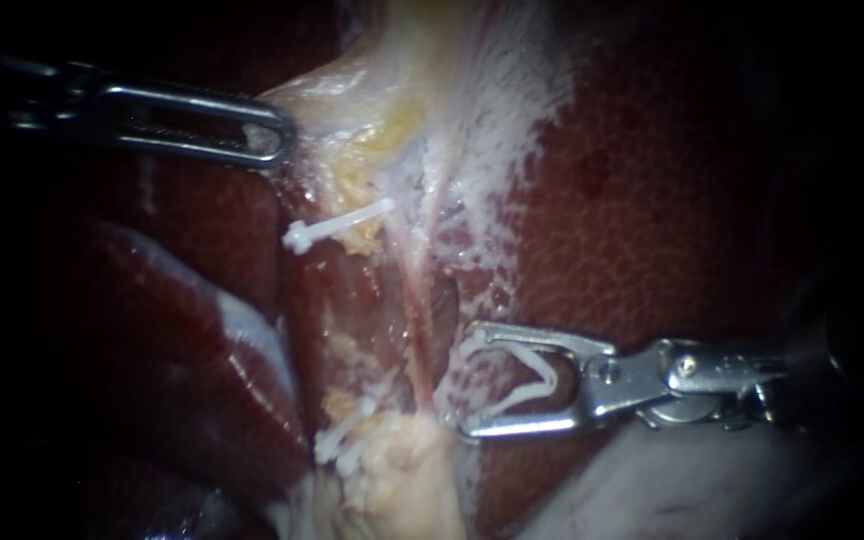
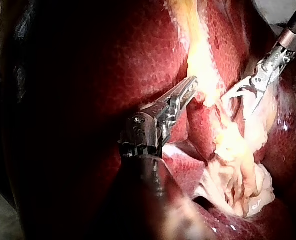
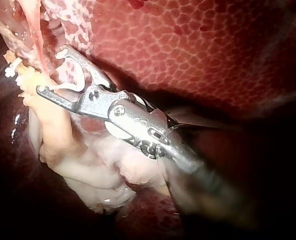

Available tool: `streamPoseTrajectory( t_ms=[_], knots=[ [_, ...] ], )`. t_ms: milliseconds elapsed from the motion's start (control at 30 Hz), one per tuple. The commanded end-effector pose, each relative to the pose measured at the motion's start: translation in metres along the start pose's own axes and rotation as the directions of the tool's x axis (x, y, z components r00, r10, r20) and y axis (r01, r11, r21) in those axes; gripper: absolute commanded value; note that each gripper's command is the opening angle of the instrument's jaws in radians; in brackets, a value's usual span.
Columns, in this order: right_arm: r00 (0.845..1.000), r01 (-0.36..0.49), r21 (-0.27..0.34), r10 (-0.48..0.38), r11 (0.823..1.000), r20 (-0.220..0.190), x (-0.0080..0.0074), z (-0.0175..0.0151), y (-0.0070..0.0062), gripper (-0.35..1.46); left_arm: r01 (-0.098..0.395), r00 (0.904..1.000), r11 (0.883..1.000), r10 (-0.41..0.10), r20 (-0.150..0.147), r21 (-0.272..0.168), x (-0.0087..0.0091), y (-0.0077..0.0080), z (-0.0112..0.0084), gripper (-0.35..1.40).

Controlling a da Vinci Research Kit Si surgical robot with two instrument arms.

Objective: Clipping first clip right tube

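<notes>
A: Right instrument (image 1: 469, 384)?
B: Jaws wide, holding a white clip (image 1: 532, 385), just beside the right tube (image 1: 415, 330) (not around it).
A: Left instrument (image 1: 277, 140)?
B: Jaws pinching pale tissue (image 1: 352, 110).

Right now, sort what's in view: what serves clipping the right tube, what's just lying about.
For the job: right instrument, the open clip it carries, right tube, left instrument holding pale tissue.
Lying about: liver, upper clip, lower clips.
</notes>
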Motion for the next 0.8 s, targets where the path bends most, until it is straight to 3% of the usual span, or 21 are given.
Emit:
streamPoseTrajectory(
  t_ms=[33, 400, 600, 800],
  knots=[
    [1.0, -0.005, 0.001, 0.005, 1.0, 0.001, 0.0001, 0.0002, 0.0001, 0.6, -0.006, 1.0, 1.0, 0.006, 0.004, -0.001, -0.0002, -0.0003, 0.0, -0.16],
    [0.999, -0.038, 0.037, 0.037, 0.999, 0.006, 0.0007, 0.0026, 0.0002, 0.58, -0.009, 0.9999, 1.0, 0.009, 0.008, -0.003, -0.0005, -0.0009, 0.0, -0.16],
    [0.999, -0.041, 0.117, 0.039, 0.992, 0.018, 0.0014, 0.003, 0.0005, 0.53, -0.009, 0.9999, 1.0, 0.009, 0.008, -0.004, -0.0005, -0.0009, 0.0001, -0.16],
    [0.999, -0.035, 0.151, 0.029, 0.988, 0.041, 0.0016, 0.0038, 0.001, 0.53, -0.009, 0.9999, 1.0, 0.009, 0.009, -0.005, -0.0005, -0.001, 0.0004, -0.16]
  ],
)
